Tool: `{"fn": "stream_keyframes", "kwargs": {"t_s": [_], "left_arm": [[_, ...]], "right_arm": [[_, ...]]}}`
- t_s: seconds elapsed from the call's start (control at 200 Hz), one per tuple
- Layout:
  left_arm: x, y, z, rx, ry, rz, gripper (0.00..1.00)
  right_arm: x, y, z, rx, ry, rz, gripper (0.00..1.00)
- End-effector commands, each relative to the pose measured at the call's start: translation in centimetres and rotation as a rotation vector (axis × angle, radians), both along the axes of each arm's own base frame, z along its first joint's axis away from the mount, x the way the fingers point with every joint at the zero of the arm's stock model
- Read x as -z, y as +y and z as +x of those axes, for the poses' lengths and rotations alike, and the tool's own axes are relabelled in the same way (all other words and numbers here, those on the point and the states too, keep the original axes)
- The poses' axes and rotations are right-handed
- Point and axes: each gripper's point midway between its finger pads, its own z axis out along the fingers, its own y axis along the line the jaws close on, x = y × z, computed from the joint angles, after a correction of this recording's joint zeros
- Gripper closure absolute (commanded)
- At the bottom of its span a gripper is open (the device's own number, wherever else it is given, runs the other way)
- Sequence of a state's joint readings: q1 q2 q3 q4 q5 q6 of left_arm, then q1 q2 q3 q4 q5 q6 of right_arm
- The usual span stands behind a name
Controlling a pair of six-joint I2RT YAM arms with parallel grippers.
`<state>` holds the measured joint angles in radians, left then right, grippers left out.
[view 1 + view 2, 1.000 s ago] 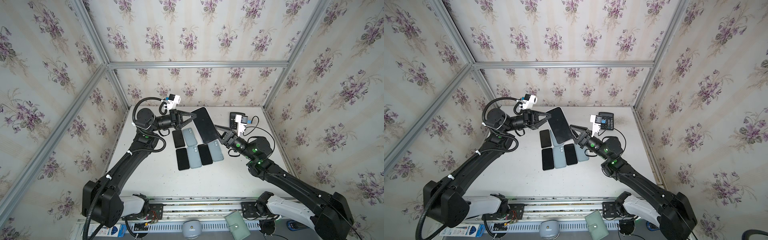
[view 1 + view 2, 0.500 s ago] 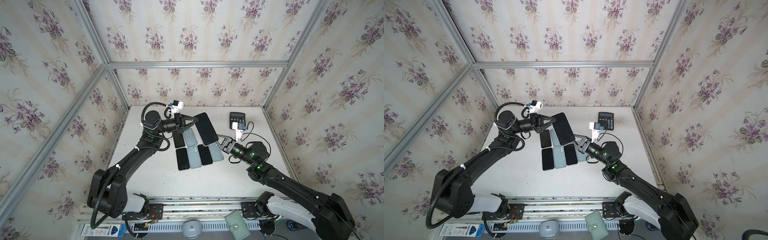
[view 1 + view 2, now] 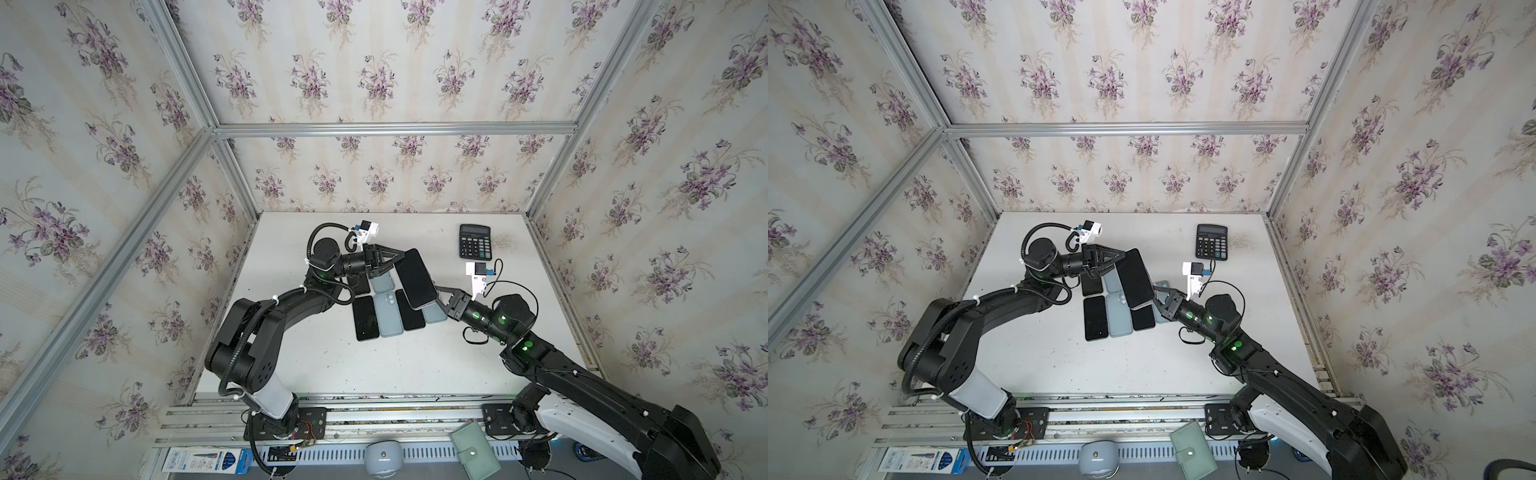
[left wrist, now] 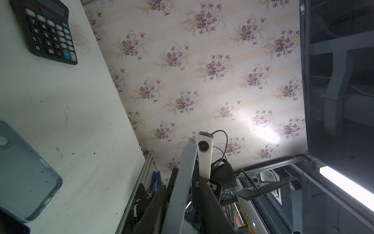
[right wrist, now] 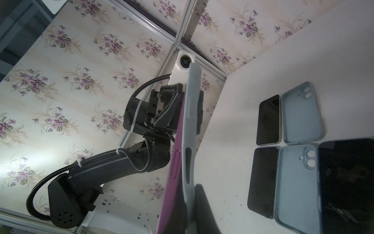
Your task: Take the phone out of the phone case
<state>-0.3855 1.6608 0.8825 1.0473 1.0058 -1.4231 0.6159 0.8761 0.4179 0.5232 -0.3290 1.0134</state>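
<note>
A phone [image 3: 415, 278] with a dark screen hangs tilted above the table in both top views, its other point being [image 3: 1136, 278]. The right wrist view shows it edge-on: a pink phone body [image 5: 174, 172] beside the grey phone case [image 5: 191, 121], whose side cut-outs sit offset from the buttons. My right gripper [image 3: 436, 293] is shut on the phone's near end, one finger [image 5: 202, 210] pressing the case. My left gripper [image 3: 398, 261] straddles the far end, fingers [image 4: 155, 206] apart from the case edge [image 4: 182, 192], open.
Under the held phone lie black phones [image 3: 365, 318] and empty blue cases [image 3: 388, 316] in rows on the white table [image 3: 332, 365]. A black calculator [image 3: 475, 242] sits at the back right. A green wallet [image 3: 473, 451] lies off the front rail.
My right gripper closed onto the phone's near end. The left gripper's jaws loosened. The phone sank lower and nearer the table's middle.
</note>
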Motion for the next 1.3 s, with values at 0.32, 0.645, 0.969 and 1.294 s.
{"fn": "stream_keyframes", "kwargs": {"t_s": [0.32,0.645,0.969,1.294], "left_arm": [[5.1,-0.4,1.6,-0.083,0.009,0.124,0.14],[7.4,2.1,2.5,-0.213,-0.062,0.543,0.05],[4.8,-1.4,-5.3,0.007,-0.389,0.699,0.05],[7.4,-5.0,-9.0,0.123,-0.574,0.906,0.08]], "right_arm": [[5.3,-2.0,1.3,0.137,0.124,-0.116,1.0],[8.9,-3.9,2.0,0.255,0.255,-0.163,1.0],[9.2,-4.0,2.7,0.276,0.279,-0.152,1.0],[9.1,-3.7,3.0,0.264,0.298,-0.144,1.0]]}}
